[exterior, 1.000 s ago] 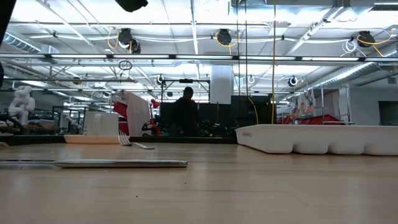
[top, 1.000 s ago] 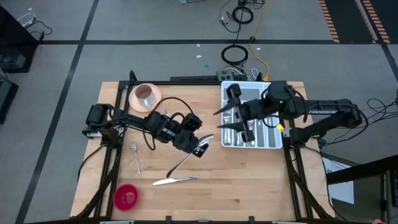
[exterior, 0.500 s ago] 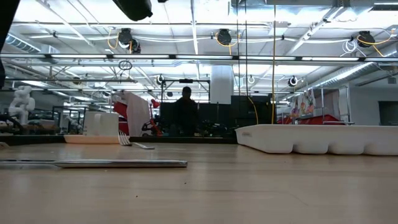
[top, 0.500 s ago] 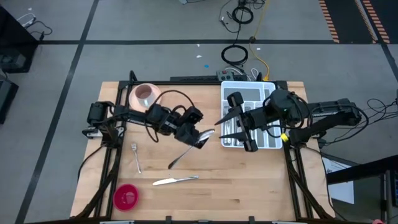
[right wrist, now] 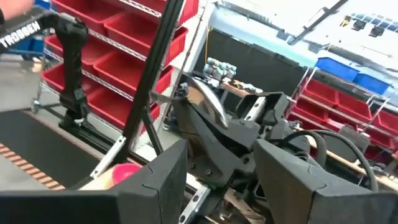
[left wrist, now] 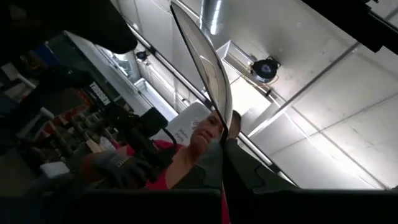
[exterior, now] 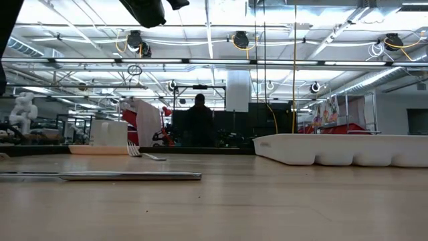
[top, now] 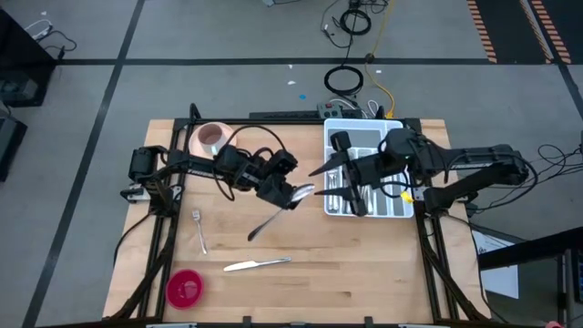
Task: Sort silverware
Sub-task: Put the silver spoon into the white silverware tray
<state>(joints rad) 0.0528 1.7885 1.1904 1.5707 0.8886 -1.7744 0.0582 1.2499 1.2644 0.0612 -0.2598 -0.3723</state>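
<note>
Several pieces already lie in the cutlery tray [top: 401,210], while a fork [top: 199,230] and table knife [top: 258,264] wait on the worktop [top: 364,273]; the left hand [top: 290,196] pinches a spoon [top: 273,217] aloft mid-worktop, facing the spread right hand [top: 339,187]

I am seeing my two black jointed arms trailing looped black cables, the right hand [top: 338,181] showing angular dark fingers.
</note>
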